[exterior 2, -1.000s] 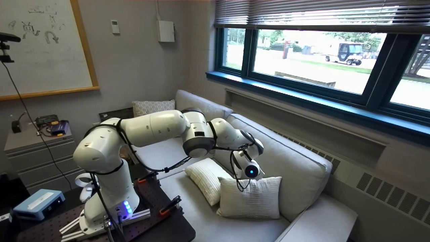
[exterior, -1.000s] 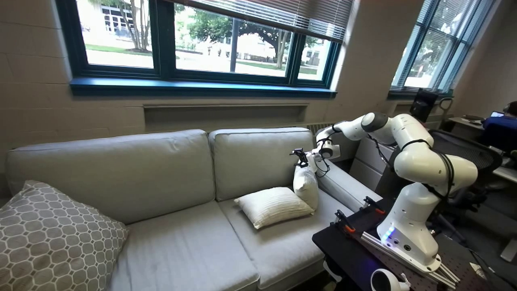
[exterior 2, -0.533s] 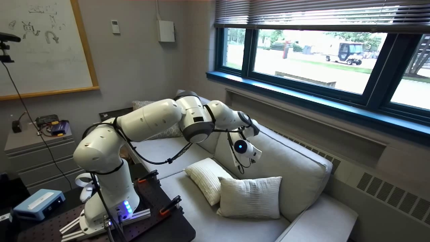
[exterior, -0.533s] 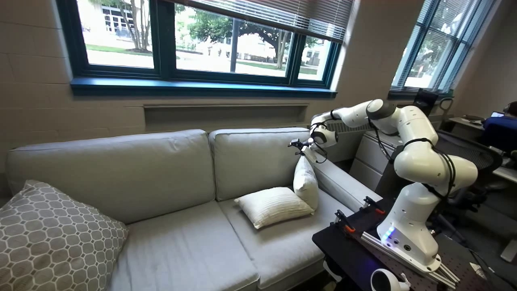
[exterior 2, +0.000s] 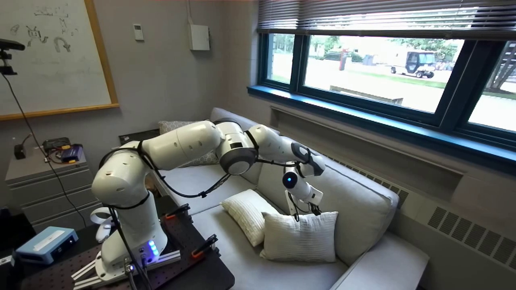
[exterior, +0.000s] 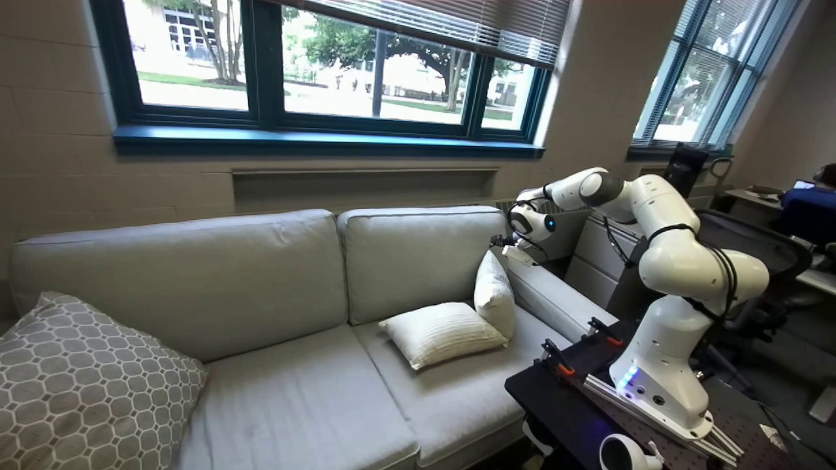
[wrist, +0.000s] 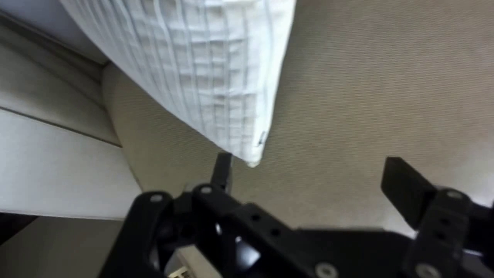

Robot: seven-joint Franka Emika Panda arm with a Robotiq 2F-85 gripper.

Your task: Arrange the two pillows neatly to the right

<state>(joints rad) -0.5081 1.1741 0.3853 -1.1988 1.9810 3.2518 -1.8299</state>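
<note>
On a woven pale sofa [exterior: 274, 274], ribbed reclining pillow [exterior: 444, 336], puckered upright pillow [exterior 2: 298, 239], black gripper [wrist: 308, 162] spread wide near its corner

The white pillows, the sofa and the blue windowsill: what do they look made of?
White pillows: soft matte cloth, perhaps cotton; ribbed and creased.
Sofa: matte upholstery fabric, with fine weave lines in the wrist view; fibre unclear.
Blue windowsill: probably painted, with a sheen on top; metal or wood, can't tell.

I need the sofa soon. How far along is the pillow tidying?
Looks unfinished: one cream pillow stands on edge near the armrest. In hand: nothing gripped; the open gripper hovers near its top. Remaining, probably: straightening the second pillow, lying slanted beside the first.
</note>
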